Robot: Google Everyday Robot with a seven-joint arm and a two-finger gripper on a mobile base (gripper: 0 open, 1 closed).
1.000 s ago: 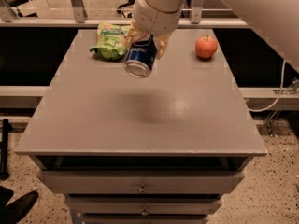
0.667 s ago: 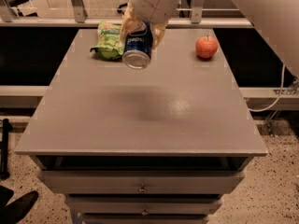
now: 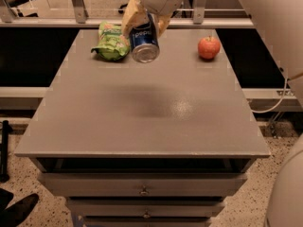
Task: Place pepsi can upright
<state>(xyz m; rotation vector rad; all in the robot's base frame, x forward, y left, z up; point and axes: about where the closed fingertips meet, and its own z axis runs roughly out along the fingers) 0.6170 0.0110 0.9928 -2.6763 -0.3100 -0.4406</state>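
The pepsi can [image 3: 144,40] is dark blue with a silver end that faces the camera. It is tilted and held in the air above the far part of the grey table [image 3: 142,108]. My gripper [image 3: 143,25] is shut on the pepsi can, with one cream finger on each side of it. The gripper's white wrist rises out of the top of the view. The can's shadow lies on the table's middle.
A green crinkled snack bag [image 3: 111,42] lies on the table just left of the can. A red apple [image 3: 209,47] sits at the far right. Drawers are below the front edge. A railing runs behind the table.
The gripper with the can has moved a little away from the camera, toward the table's far edge and the snack bag. The can stays tilted in the grip.
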